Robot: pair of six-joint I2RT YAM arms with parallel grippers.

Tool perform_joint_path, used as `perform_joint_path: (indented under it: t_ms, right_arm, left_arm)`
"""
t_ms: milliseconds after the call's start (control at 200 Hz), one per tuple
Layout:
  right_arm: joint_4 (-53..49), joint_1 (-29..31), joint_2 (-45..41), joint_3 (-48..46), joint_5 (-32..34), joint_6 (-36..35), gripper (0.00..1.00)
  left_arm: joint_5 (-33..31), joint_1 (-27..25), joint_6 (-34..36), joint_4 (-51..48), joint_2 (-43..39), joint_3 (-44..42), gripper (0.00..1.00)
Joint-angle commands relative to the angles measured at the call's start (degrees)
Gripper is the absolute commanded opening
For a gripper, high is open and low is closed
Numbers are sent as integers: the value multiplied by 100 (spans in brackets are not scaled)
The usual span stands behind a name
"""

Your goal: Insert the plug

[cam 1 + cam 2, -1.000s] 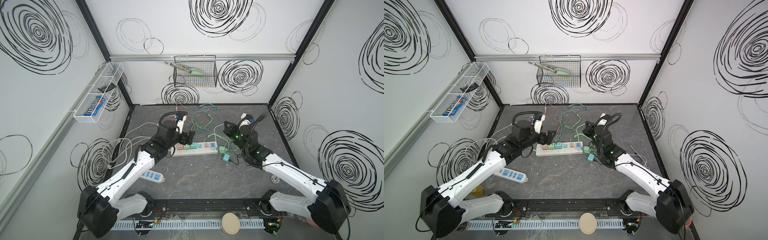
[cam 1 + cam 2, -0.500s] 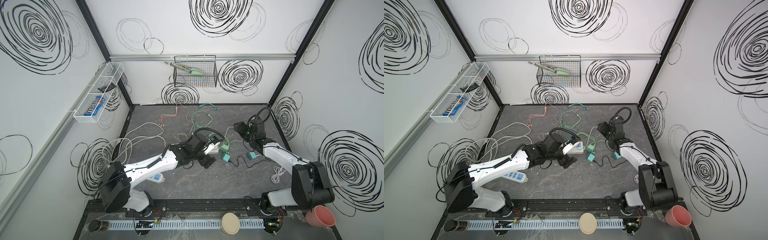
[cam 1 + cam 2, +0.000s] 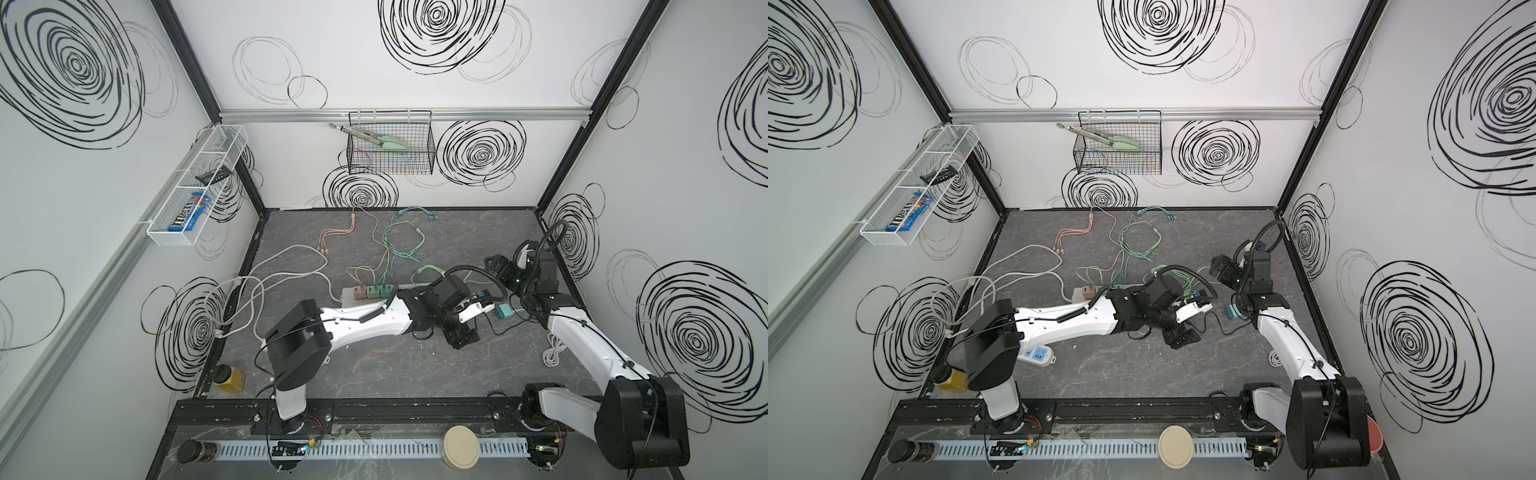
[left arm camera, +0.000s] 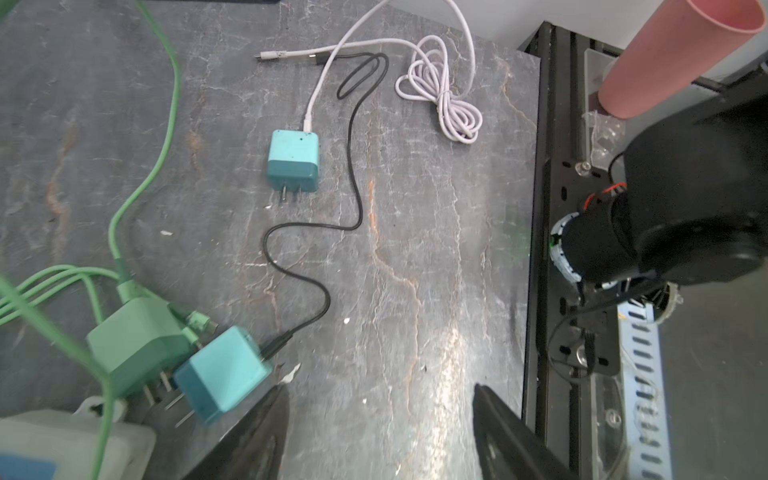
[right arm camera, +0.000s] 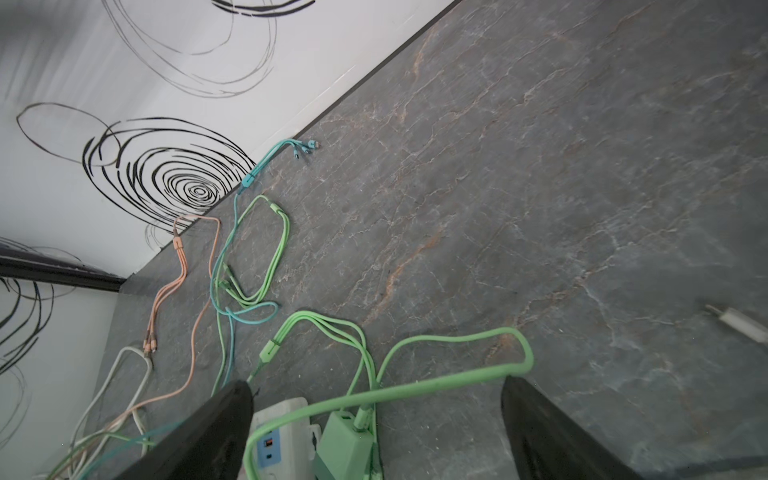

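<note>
I am seeing a veined, stone-look tabletop (image 4: 415,249) glinting faintly under me; the teal plug (image 4: 293,160) is looking like smooth matt plastic, its prongs showing bare metal.

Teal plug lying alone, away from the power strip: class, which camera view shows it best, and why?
The left wrist view: the teal plug lies unobstructed, both prongs clear. In both top views it is only a small teal block, prongs unreadable. The right wrist view misses it.

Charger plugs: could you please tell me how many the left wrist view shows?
3: a lone teal plug; a second teal plug and a green plug beside the power strip. More may be hidden.
</note>
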Motion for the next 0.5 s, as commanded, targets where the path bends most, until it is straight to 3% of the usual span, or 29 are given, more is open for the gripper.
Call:
perform_joint_path:
  t_ms: [0,205,495]
  right_arm:
    - [237,-107,22,-34,-548,-480,97]
    - [-184,-283,417,452,-924,-429,97]
    - [-138,-806,540,458,-1728,-388,97]
  left_arm:
    - [-63,83,-364,405,537,463,73]
    - [-1352,418,-794,461,1423,1211,73]
    - [-1473,1079,-956,70,1437,1291,78]
